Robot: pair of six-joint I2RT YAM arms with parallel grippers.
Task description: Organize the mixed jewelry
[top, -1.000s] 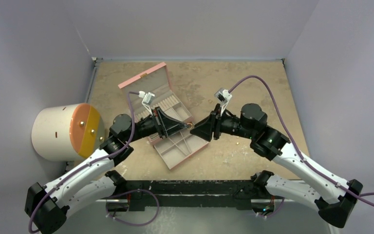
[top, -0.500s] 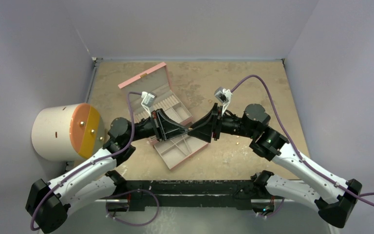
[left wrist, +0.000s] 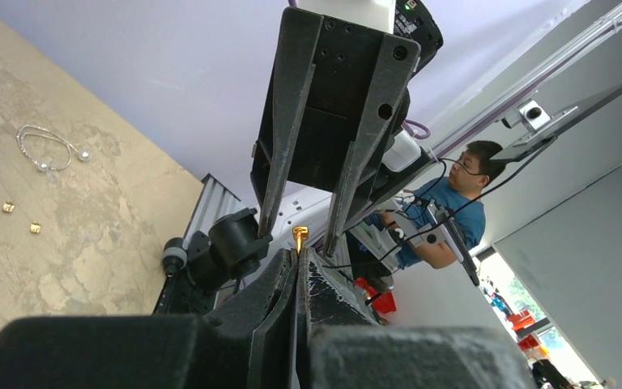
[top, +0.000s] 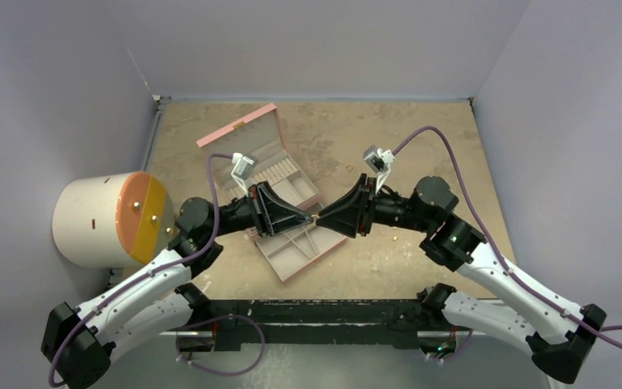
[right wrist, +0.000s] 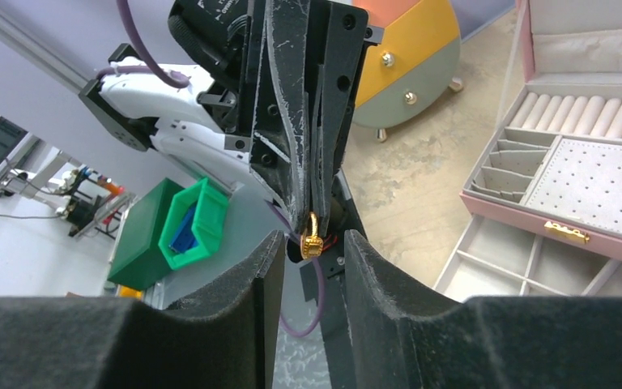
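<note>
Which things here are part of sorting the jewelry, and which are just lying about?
Job: gold ring, silver chain, two gold bits, pink jewelry box.
Lying about: cream drum, green bin.

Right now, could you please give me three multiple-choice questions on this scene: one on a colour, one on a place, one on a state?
1. The lid of the jewelry box is: A pink; B green; C black.
2. The small gold piece is: A lying in the box; B pinched in the left tool; C out of view.
3. The right tool is: A open; B shut on the piece; C shut and empty.

Answers:
1 A, the lid shows pink from above.
2 B, both wrist views show the piece at the shut fingertips of that tool.
3 A, its fingers stand apart, one on each side of the piece.
</note>
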